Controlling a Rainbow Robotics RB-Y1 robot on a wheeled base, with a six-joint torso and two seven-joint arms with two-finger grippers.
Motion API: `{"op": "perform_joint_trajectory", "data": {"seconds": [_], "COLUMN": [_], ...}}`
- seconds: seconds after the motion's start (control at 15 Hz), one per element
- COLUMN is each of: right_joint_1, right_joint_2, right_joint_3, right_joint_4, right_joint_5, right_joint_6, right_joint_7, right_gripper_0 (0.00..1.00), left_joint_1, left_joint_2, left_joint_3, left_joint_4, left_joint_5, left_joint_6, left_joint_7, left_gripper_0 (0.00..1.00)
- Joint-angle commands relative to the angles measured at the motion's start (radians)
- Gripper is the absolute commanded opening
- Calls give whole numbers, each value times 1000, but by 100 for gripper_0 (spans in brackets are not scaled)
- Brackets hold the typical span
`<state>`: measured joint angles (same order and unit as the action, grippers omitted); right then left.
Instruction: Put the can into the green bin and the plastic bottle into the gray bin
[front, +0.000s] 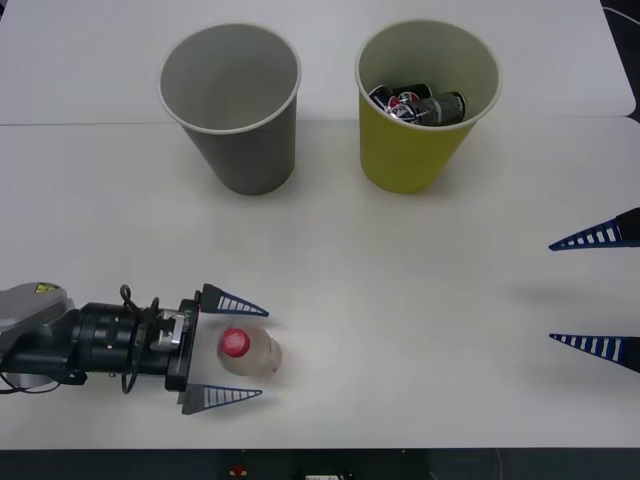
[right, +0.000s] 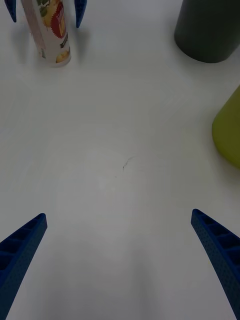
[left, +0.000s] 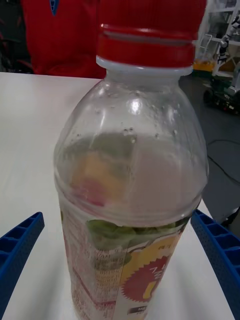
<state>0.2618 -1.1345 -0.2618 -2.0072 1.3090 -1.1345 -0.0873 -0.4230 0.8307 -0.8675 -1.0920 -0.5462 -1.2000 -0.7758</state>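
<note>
while the left gripper (front: 232, 352) sits low near the table's near edge with its two blue ribbed fingers (front: 235, 303) spread wide, the plastic bottle (front: 249, 353) stands upright between them, its red cap (front: 235, 343) pointing up toward the camera. from the front, a gap shows between the bottle and each finger, so the fingers flank it without closing on it. in the left wrist view the bottle (left: 131, 185) looms close, clear in its upper part and wrapped lower down in a label with red and yellow print, with a blue finger at each lower corner, apart from its sides. farther back on the white table (front: 420, 300) stand the two bins side by side: the gray bin (front: 232, 105) on the left, and the green bin (front: 424, 105) on the right with a dark can (front: 420, 106) lying inside it. the right gripper (front: 592, 290) hovers at the table's right side, well apart from the bottle and bins, its fingers also spread wide with bare table between them. from the right wrist view the bottle (right: 50, 32) shows far off between the other arm's blue fingertips, with the gray bin (right: 207, 30) and the green bin (right: 229, 132) off to one side.
</note>
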Motion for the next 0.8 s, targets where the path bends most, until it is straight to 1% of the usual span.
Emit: {"op": "perform_joint_trajectory", "data": {"seconds": [0.07, 0.2, 0.27, 0.4, 0.8], "right_joint_1": [0, 0, 0, 0, 0], "right_joint_2": [0, 0, 0, 0, 0], "right_joint_3": [0, 0, 0, 0, 0], "right_joint_4": [0, 0, 0, 0, 0], "right_joint_5": [0, 0, 0, 0, 0], "right_joint_6": [0, 0, 0, 0, 0], "right_joint_7": [0, 0, 0, 0, 0], "right_gripper_0": [100, 100, 100, 100, 100], "left_joint_1": [-2, -2, -2, -2, 0], "left_joint_2": [-24, -25, -25, -25, -25], "left_joint_3": [-1, -1, -1, -1, 1], "left_joint_4": [0, 0, 0, 0, 0], "left_joint_5": [-1, -3, -1, -3, -3], "left_joint_6": [13, 13, 13, 14, 14], "left_joint_7": [3, 4, 4, 7, 12], "left_gripper_0": [100, 100, 98, 0, 0]}}
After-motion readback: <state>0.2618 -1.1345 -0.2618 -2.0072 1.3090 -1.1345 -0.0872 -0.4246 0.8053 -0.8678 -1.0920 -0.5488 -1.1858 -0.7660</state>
